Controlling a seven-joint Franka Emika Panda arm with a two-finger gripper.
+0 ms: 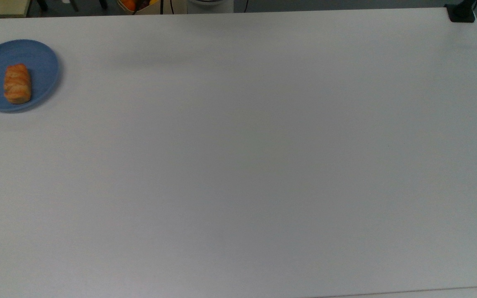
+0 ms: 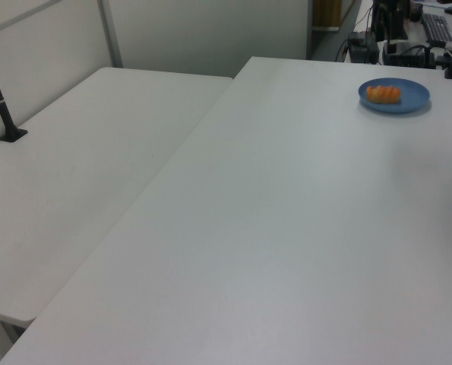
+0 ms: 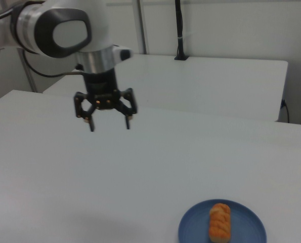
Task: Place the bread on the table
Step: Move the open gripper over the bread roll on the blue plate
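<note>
Unlabelled bread (image 3: pixel 219 222) lies on blue plate (image 3: pixel 190 228); end effector (image 3: pixel 110 125) open.

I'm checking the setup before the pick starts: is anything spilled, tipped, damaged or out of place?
Nothing stands out. The bread lies intact on the blue plate, which sits flat on the table with no crumbs or spills around it. The gripper hangs open above the table, apart from the plate.

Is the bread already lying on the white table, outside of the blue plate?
No, the bread lies on the blue plate near the top view's left edge, not directly on the table.
</note>
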